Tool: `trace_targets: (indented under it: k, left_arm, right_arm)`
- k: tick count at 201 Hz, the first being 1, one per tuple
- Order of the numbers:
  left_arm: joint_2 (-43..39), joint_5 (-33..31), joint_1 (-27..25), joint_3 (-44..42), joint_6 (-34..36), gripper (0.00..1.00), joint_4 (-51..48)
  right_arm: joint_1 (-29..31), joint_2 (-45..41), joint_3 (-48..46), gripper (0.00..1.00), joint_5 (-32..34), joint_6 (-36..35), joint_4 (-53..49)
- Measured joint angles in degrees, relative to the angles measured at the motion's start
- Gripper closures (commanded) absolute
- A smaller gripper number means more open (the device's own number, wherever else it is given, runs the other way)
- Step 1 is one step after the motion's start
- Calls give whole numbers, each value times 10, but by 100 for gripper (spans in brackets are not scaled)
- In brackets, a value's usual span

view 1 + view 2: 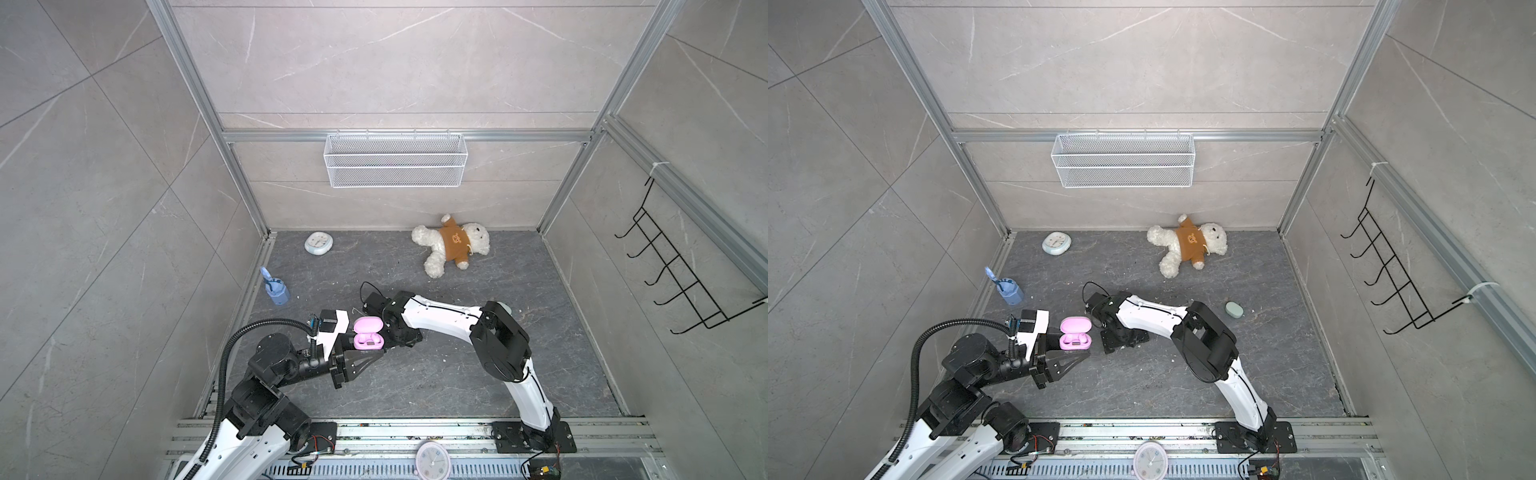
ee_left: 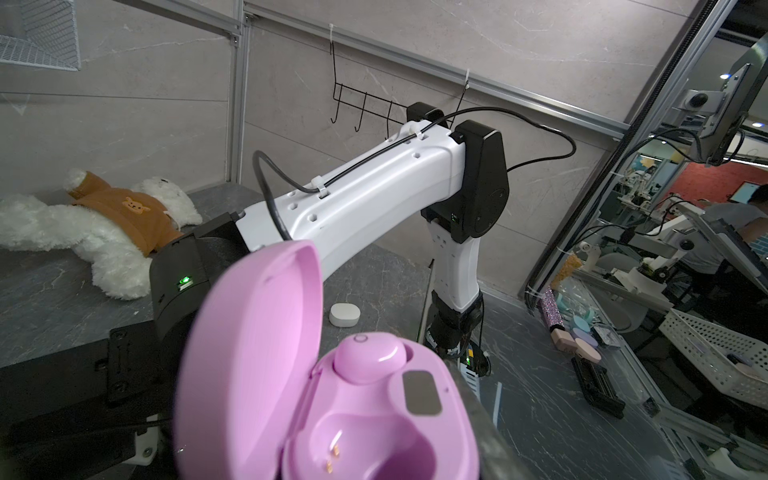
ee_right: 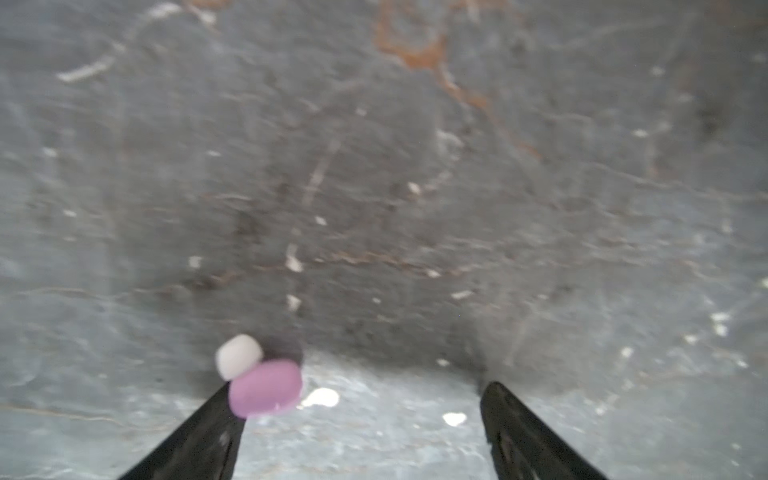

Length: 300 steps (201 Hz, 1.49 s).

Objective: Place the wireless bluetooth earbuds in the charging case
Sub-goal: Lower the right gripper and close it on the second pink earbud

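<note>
Right claw (image 3: 360,387) spread wide, pink bud (image 3: 266,386) hugging one fingertip, off-centre; left claw (image 1: 368,351) clamps open case (image 2: 374,395).

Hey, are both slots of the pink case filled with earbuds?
No: the case holds one bud; its other slot is empty.

Pink earbud (image 3: 266,388) blurred (floor (image 3: 415,166) too).

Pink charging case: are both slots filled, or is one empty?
Half full. The pink charging case stands open; one pink earbud sits in its well, the other well is bare, gold contacts showing.
</note>
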Motion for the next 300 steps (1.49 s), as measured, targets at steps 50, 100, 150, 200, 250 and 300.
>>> trace_targets:
  k: [50,100,150,200,250,300]
  left_arm:
    - [0,0,0,0,0,80,0]
    - [3,0,0,0,0,80,0]
    - [6,0,0,0,0,80,1]
    - [7,0,0,0,0,80,1]
    - [7,0,0,0,0,80,1]
    - [7,0,0,0,0,80,1]
  right_arm:
    - [-27,-31,-46,9,26,-13,-2]
    - [-51,-67,-99,10,5,-19,30]
    - [-67,-154,-183,14,-130,3,153]
    - [-92,-147,-194,16,-230,31,259]
    - [-92,-105,-195,17,-276,44,299]
    - [-92,-100,-194,17,-295,48,318]
